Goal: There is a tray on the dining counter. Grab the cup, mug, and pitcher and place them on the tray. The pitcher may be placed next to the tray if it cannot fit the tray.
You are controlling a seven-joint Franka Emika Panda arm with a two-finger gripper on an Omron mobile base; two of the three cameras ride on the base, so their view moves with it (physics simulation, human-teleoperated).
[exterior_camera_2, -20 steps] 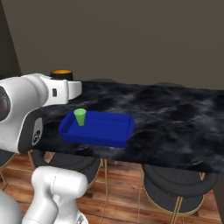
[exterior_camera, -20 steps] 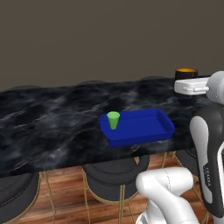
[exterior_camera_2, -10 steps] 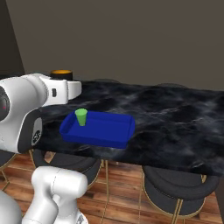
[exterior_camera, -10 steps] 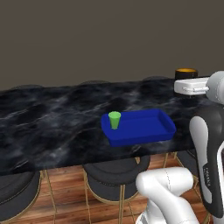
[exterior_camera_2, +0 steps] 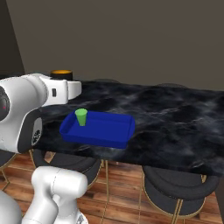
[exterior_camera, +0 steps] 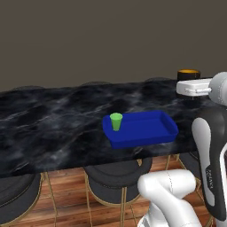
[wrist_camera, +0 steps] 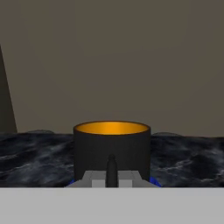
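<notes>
The black mug [wrist_camera: 111, 144] with its orange inside sits straight ahead of my gripper [wrist_camera: 111, 161], which is shut on its handle. From the base views its orange rim [exterior_camera: 188, 72] [exterior_camera_2: 61, 72] shows just past my white hand [exterior_camera: 195, 86], at the hand's height above the dining counter [exterior_camera: 53, 119]. The blue tray [exterior_camera: 164, 133] [exterior_camera_2: 124, 131] rests near the counter's front edge, left of the hand in the left base view. The green cup [exterior_camera: 116, 121] [exterior_camera_2: 81, 117] stands upright inside the tray at one end. The pitcher is out of view.
Round black stools with gold legs [exterior_camera: 117, 181] [exterior_camera_2: 175, 186] stand under the counter's front edge on a wooden floor. A plain brown wall rises behind the counter. My own arm [exterior_camera: 213, 155] [exterior_camera_2: 22, 118] fills the near side beside the tray.
The whole picture has shifted very slightly. The hand with the mug, the tray and the cup keep their places relative to each other.
</notes>
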